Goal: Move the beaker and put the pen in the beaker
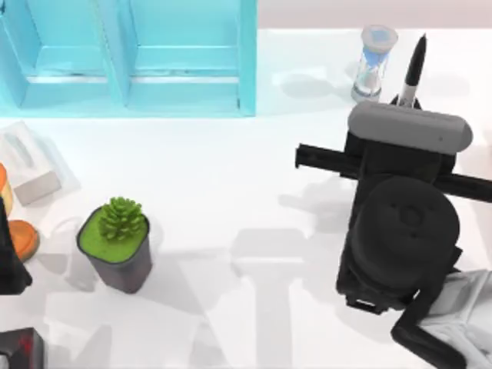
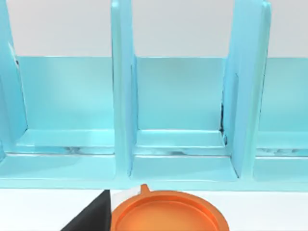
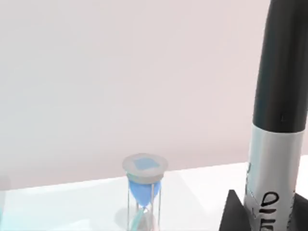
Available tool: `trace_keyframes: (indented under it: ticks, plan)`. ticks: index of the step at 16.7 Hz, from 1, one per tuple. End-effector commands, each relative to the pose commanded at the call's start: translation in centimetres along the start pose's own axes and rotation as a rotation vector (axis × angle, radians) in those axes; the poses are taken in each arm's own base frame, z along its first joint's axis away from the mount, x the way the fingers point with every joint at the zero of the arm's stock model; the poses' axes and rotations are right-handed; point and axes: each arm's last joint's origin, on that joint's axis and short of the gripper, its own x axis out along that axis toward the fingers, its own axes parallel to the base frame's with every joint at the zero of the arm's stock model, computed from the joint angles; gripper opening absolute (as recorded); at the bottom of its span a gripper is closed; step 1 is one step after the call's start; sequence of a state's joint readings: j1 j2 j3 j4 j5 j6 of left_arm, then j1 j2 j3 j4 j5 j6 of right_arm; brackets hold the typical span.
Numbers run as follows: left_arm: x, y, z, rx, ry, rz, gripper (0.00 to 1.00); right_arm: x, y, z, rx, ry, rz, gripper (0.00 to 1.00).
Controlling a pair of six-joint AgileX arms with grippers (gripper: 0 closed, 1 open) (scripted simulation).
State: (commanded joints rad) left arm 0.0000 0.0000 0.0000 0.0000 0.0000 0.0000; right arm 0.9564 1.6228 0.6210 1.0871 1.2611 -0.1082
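right gripper (image 3: 262, 214) at 2 o'clock, pinching the upright pen (image 1: 411, 73) beside hourglass (image 1: 373, 61) | left gripper (image 2: 91, 219): jaw state can't be told, over beaker (image 2: 166, 214) at 9 o'clock

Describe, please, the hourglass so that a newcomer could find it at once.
Start at the big turquoise shelf unit along the table's far edge. Just past its right end stands the small blue-and-grey hourglass, left of the slim black marker pen, and unlike it, see-through.

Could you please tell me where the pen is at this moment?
The pen is at the top view's far right, held by the right gripper, just right of the hourglass.
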Motion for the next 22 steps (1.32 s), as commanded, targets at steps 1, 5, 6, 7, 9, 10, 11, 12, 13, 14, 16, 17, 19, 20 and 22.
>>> trace_keyframes:
  ticks: [1, 5, 6, 7, 9, 10, 11, 12, 13, 14, 16, 17, 19, 20, 22]
  plan:
    - [0.0, 0.0, 0.0, 0.0, 0.0, 0.0, 1.0, -0.2, -0.3, 0.3, 0.017, -0.007, -0.006, 0.0]
    - [0.0, 0.0, 0.0, 0.0, 0.0, 0.0, 1.0, -0.3, -0.5, 0.5, 0.029, -0.012, -0.009, 0.0]
    - [0.0, 0.0, 0.0, 0.0, 0.0, 0.0, 1.0, -0.3, -0.5, 0.5, 0.029, -0.012, -0.009, 0.0]
    - [0.0, 0.0, 0.0, 0.0, 0.0, 0.0, 1.0, -0.2, -0.5, 0.5, 0.028, -0.011, -0.013, 0.0]
    - [0.0, 0.0, 0.0, 0.0, 0.0, 0.0, 1.0, 0.0, -0.4, 0.3, 0.025, -0.01, -0.013, 0.0]
    - [0.0, 0.0, 0.0, 0.0, 0.0, 0.0, 1.0, 0.3, -0.4, 0.2, 0.025, -0.011, -0.013, 0.0]
    - [0.0, 0.0, 0.0, 0.0, 0.0, 0.0, 1.0, 0.6, -0.4, 0.1, 0.026, -0.011, -0.012, 0.0]
    - [0.0, 0.0, 0.0, 0.0, 0.0, 0.0, 1.0, 0.8, -0.4, 0.0, 0.026, -0.011, -0.012, 0.0]
    - [0.0, 0.0, 0.0, 0.0, 0.0, 0.0, 1.0, 1.1, -0.4, -0.1, 0.027, -0.012, -0.011, 0.0]
    - [0.0, 0.0, 0.0, 0.0, 0.0, 0.0, 1.0, 1.4, -0.4, -0.2, 0.027, -0.012, -0.011, 0.0]
    - [0.0, 0.0, 0.0, 0.0, 0.0, 0.0, 1.0, 1.9, -0.4, -0.5, 0.026, -0.012, -0.011, 0.0]
    - [0.0, 0.0, 0.0, 0.0, 0.0, 0.0, 1.0, 2.1, -0.4, -0.6, 0.026, -0.012, -0.01, 0.0]
    - [0.0, 0.0, 0.0, 0.0, 0.0, 0.0, 1.0, 2.7, -0.4, -0.8, 0.03, -0.013, -0.01, 0.0]
    - [0.0, 0.0, 0.0, 0.0, 0.0, 0.0, 1.0, 2.9, -0.4, -0.9, 0.033, -0.014, -0.01, 0.0]
    - [0.0, 0.0, 0.0, 0.0, 0.0, 0.0, 1.0, 3.5, -0.4, -1.2, 0.031, -0.013, -0.009, 0.0]
